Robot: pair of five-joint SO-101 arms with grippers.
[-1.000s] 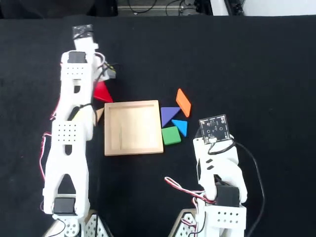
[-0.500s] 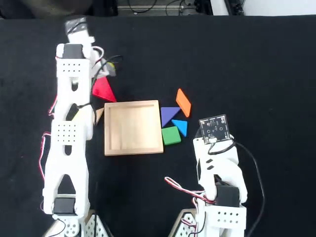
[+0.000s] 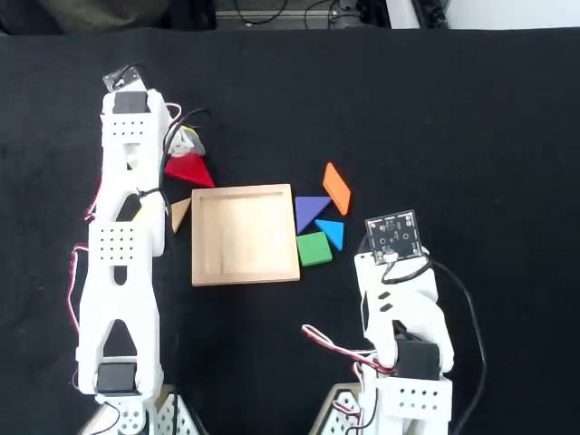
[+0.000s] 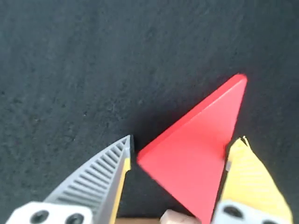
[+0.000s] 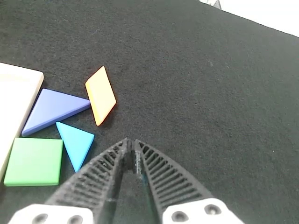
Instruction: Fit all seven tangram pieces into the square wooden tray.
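The square wooden tray (image 3: 201, 234) lies with nothing inside it. At its far left corner lies a red triangle (image 3: 188, 169) (image 4: 196, 163), and my left gripper (image 3: 188, 152) (image 4: 186, 139) is open with one finger on each side of it. The yellow finger (image 4: 243, 177) touches one edge and the grey finger (image 4: 110, 170) stands just off a corner. A beige triangle (image 3: 179, 213) lies by the tray's left side, and a yellow piece (image 3: 136, 210) peeks from under the left arm. My right gripper (image 5: 130, 145) is shut and holds nothing, near the pieces to the right of the tray.
Right of the tray lie a purple triangle (image 3: 311, 211) (image 5: 53, 109), an orange parallelogram (image 3: 336, 188) (image 5: 101, 95), a blue triangle (image 3: 332, 232) (image 5: 75, 142) and a green square (image 3: 314, 248) (image 5: 33, 161). Black cloth covers the table.
The left arm's wrist has swung leftward over the table, and its gripper has settled around the red triangle, which turned slightly. The right arm has not moved.
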